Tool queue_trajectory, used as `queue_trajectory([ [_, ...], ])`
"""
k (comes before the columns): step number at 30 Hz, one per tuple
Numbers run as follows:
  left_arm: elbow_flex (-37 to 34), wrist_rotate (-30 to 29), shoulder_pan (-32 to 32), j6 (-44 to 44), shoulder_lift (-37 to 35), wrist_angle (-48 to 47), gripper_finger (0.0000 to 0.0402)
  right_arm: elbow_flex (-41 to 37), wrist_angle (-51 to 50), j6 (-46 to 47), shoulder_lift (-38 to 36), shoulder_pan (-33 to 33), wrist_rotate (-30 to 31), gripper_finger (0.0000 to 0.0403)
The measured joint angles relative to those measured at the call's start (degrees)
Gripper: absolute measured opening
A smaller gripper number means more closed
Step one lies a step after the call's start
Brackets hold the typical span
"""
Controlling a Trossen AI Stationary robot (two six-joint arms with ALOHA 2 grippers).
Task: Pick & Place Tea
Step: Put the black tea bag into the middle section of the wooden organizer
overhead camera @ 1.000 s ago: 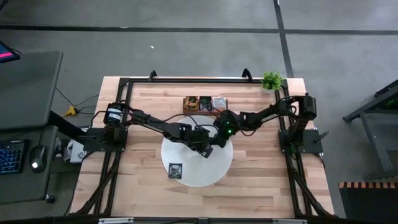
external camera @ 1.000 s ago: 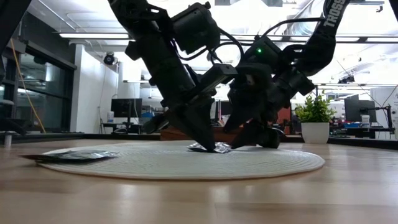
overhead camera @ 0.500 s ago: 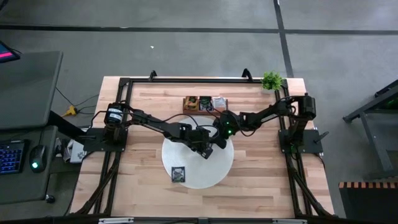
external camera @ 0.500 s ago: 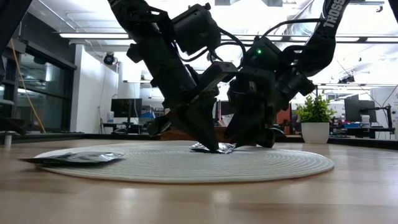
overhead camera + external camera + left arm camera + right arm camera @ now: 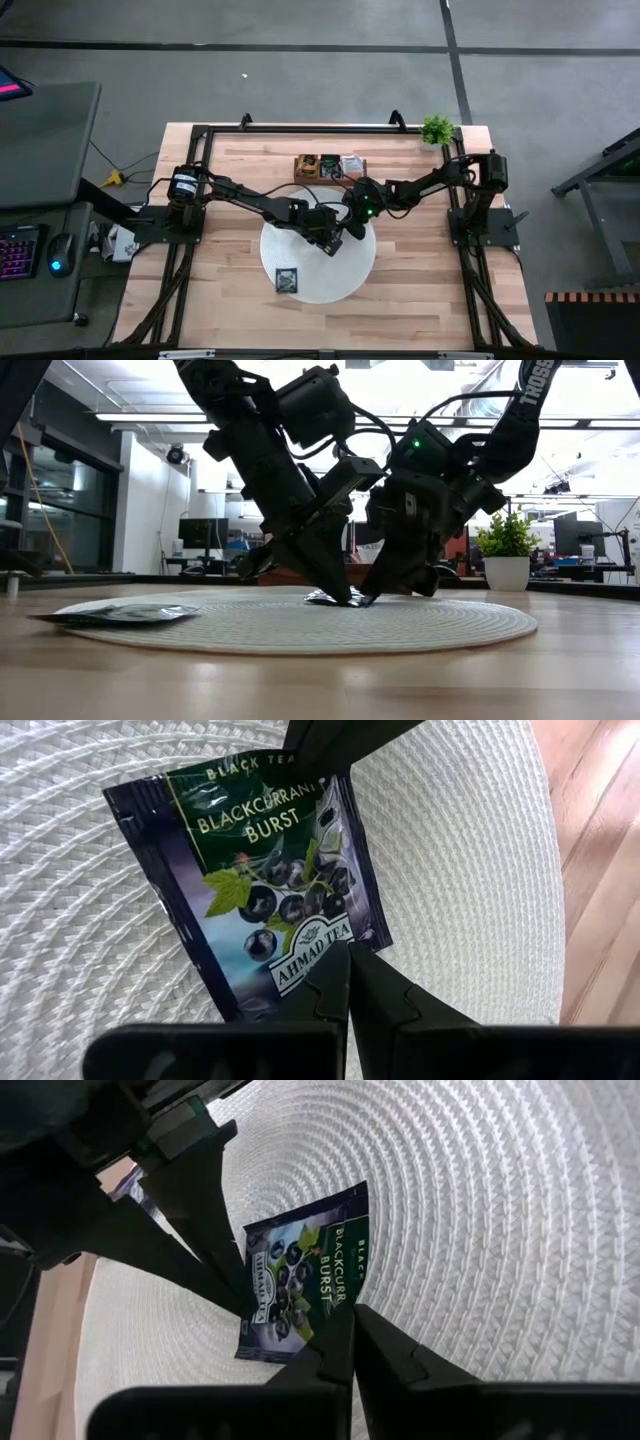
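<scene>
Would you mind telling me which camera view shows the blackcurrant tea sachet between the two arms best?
The left wrist view: the blackcurrant sachet fills it, label readable. The right wrist view shows it smaller, partly hidden behind the left fingers. The low view shows only its edge; the high view hides it under the arms.

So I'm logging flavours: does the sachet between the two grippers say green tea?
No: in the left wrist view the dark sachet lying on the white mat reads "Black Tea" and "Blackcurrant Burst".

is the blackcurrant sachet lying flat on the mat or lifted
Lying flat: the blackcurrant sachet rests face up on the white mat, both shut grippers' tips at opposite edges.
</scene>
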Motion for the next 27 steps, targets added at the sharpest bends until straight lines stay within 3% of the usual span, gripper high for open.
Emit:
queue_trajectory([
  [10, -0.11, 1.08, 0.0, 2.89, -0.83, 1.04, 0.0003, 0.0, 0.2, 0.11, -0.24, 0.07, 0.49, 0.0001],
  [14, -0.11, 1.99, -0.02, 4.78, -0.83, 1.96, 0.0025, 0.0, 0.17, 0.0, -0.63, 0.07, 0.68, 0.0001],
  [21, -0.11, 4.4, 0.0, 7.54, -0.94, 2.86, 0.0141, 0.0, -0.1, -0.13, -0.63, 0.07, 0.66, 0.0],
  [27, -0.03, 2.61, 0.35, 4.48, -2.29, 1.77, 0.0245, 0.0, -0.08, -0.13, -0.63, 0.02, 0.66, 0.0],
])
